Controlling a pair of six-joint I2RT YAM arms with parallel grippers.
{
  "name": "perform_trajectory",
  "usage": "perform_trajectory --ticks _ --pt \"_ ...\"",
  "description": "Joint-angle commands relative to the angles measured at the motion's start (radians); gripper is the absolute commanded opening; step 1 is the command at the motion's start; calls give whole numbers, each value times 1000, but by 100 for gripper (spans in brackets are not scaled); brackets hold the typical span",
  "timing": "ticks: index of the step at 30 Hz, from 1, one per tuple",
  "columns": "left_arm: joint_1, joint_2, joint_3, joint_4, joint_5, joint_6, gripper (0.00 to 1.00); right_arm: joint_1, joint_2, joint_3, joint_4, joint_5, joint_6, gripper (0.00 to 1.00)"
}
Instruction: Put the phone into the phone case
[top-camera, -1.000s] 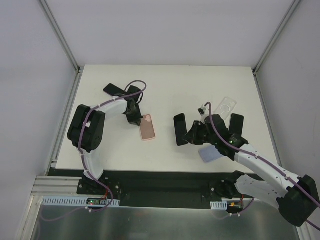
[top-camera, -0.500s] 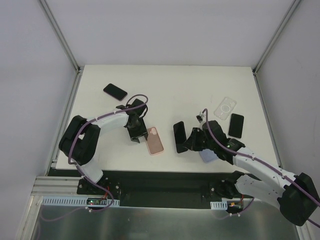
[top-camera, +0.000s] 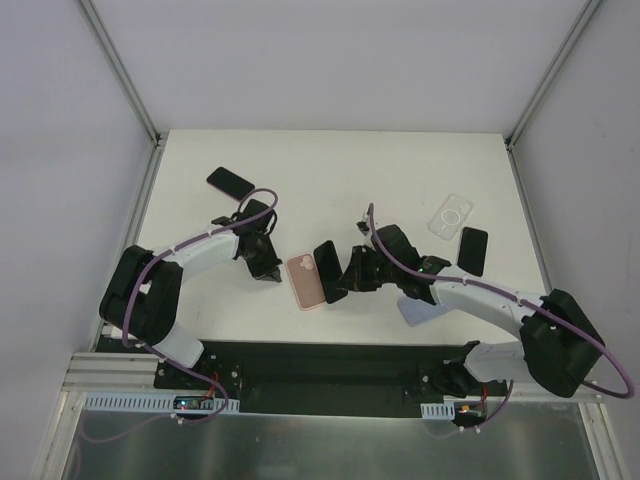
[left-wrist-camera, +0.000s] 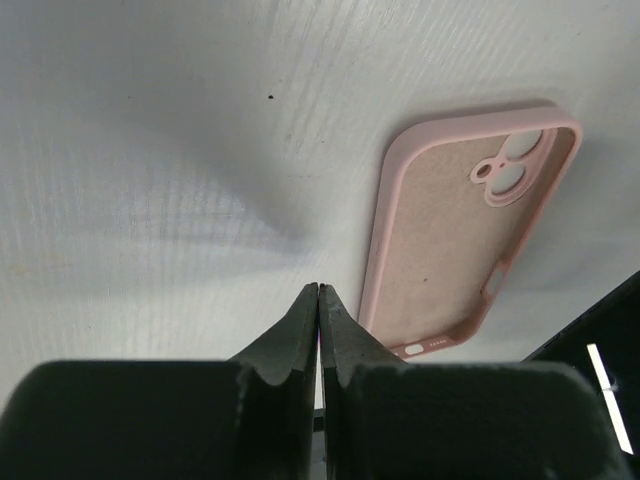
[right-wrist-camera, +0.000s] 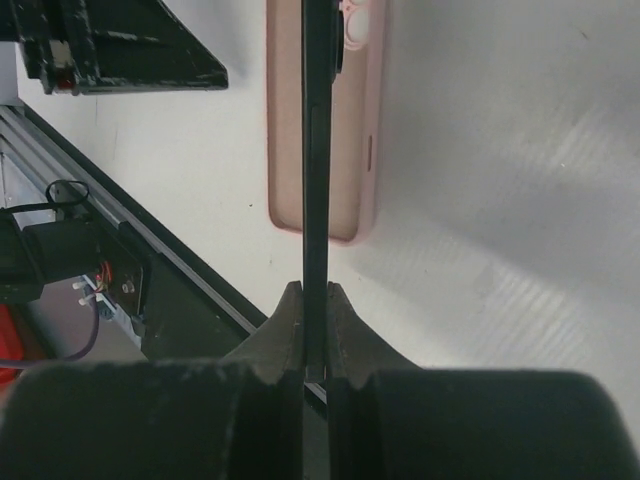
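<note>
A pink phone case (top-camera: 305, 281) lies open side up near the table's front edge, also in the left wrist view (left-wrist-camera: 465, 230). My left gripper (top-camera: 271, 274) is shut and empty just left of it, its tips (left-wrist-camera: 318, 290) touching nothing. A black phone (top-camera: 327, 270) is held on edge in my right gripper (top-camera: 344, 278), tilted over the case's right side. In the right wrist view the phone (right-wrist-camera: 316, 140) shows edge-on between the jaws (right-wrist-camera: 316, 292), with the pink case (right-wrist-camera: 352, 130) right behind it.
A second black phone (top-camera: 231, 182) lies at the back left. On the right are a clear case (top-camera: 450, 215), another black phone (top-camera: 472, 250) and a lavender case (top-camera: 418, 311) partly under my right arm. The table's front edge and rail run close below the pink case.
My left gripper dragged the pink case toward the front, opened off it and shut again beside it. My right arm carried the black phone leftward to the case.
</note>
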Motion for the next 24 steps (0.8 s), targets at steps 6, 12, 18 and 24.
perform_trajectory --ticks 6,12,18,24 --pt "20 26 -74 154 138 4 0 15 142 125 134 -125 -5 1" --pt "20 31 -95 175 143 -2 0 29 212 146 151 -127 5 1" --pt "20 36 -106 175 147 2 0 34 280 160 165 -130 -4 2" --pt "20 37 -114 175 148 -1 0 35 329 168 181 -144 -2 1"
